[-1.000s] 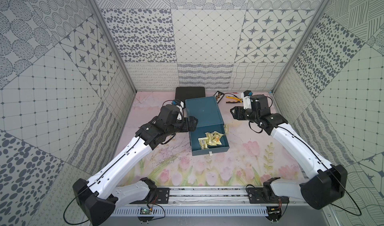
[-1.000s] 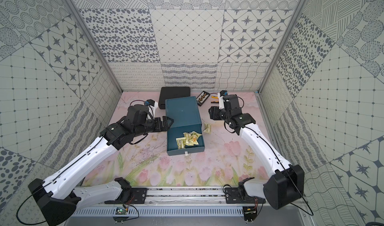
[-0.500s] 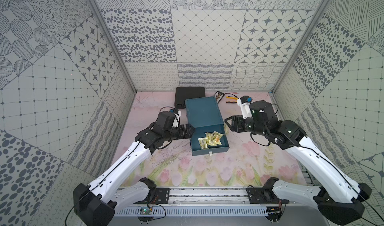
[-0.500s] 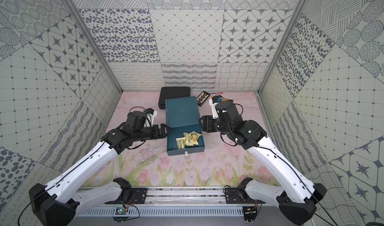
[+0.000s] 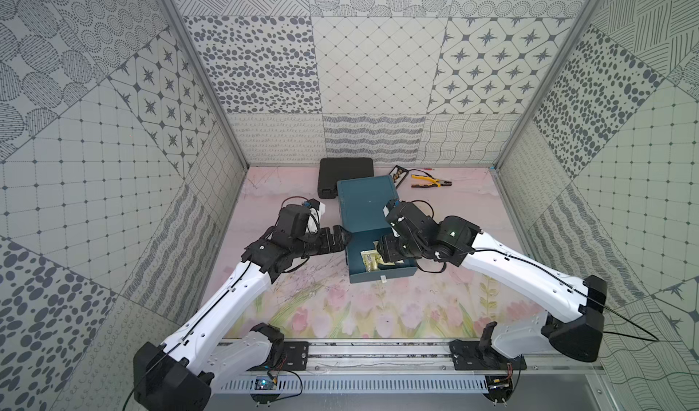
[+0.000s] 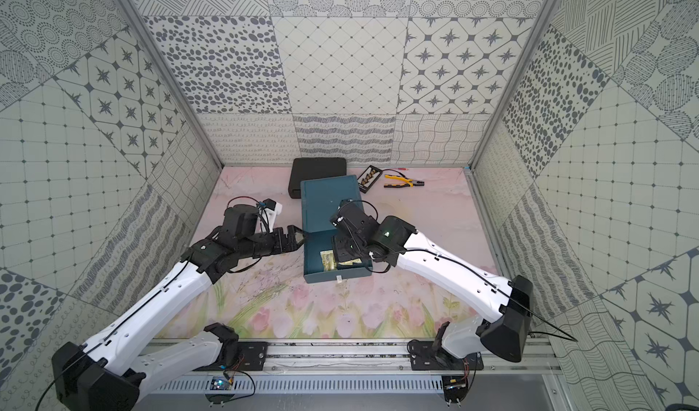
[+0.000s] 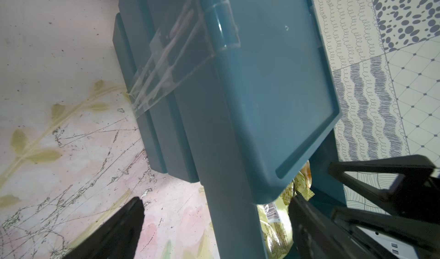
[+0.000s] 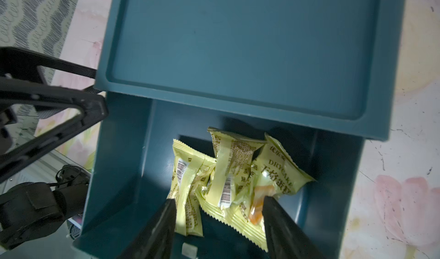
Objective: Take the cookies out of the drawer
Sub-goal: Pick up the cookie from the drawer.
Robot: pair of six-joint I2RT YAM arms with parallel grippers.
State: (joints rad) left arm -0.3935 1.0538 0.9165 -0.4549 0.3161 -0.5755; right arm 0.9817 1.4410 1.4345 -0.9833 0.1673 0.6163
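In both top views the teal cabinet (image 5: pixel 365 201) (image 6: pixel 328 197) is seen mid-mat (image 5: pixel 340 307), and its drawer (image 5: pixel 382 275) (image 6: pixel 336 275) is pulled out toward 6 o'clock. The cookies (image 5: pixel 368 263) (image 6: pixel 327 261), pale gold packets, are spotted inside the drawer, around its middle. The right gripper (image 5: pixel 386 256) (image 6: pixel 342 252) is held directly over the open drawer, with its arm laid in from 4 o'clock; its jaws cannot be read from up here. The left gripper (image 5: pixel 345 237) (image 6: pixel 300 236) is placed at the drawer's 9 o'clock side, where drawer meets cabinet. A black case (image 5: pixel 346 172) is noted just beside the cabinet at 11 o'clock. A slim black tray (image 5: pixel 399 172) and yellow-handled pliers (image 5: pixel 429 181) are noted at 1 o'clock. Over to the left wrist view: the left gripper's fingers (image 7: pixel 119 226) are shown spread wide with nothing clamped. The drawer's side wall (image 7: pixel 226 198) is caught between them, one finger over the mat, the other over the cookies (image 7: pixel 278 222). Clear tape (image 7: pixel 166 67) is seen running from the cabinet's top down its side. Now the right wrist view: the right gripper's fingers (image 8: pixel 162 229) are shown apart. The heap of cookies (image 8: pixel 233 174) is framed between their tips on the drawer floor. Whether the packets are touched cannot be told.
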